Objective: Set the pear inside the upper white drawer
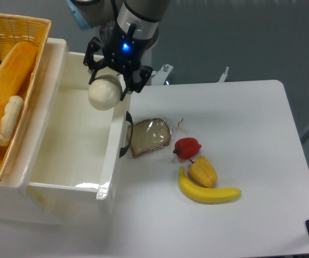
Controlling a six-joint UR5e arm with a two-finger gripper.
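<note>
The pear point(105, 94), pale cream and roundish, hangs in the air over the right inner side of the upper white drawer point(79, 185). My gripper point(108, 86) is shut on the pear from above, its dark fingers on either side of the fruit. The drawer stands pulled out at the left of the table, deep and glossy, with a dark curved handle point(126, 134) on its front wall. Nothing lies on the drawer floor that I can see.
A woven yellow basket point(20, 32) with bread and other food rests on the drawer unit at far left. On the table lie a wrapped bread slice point(150, 137), a red pepper-like fruit point(187, 148), an orange-yellow lumpy fruit point(203, 171) and a banana point(208, 193).
</note>
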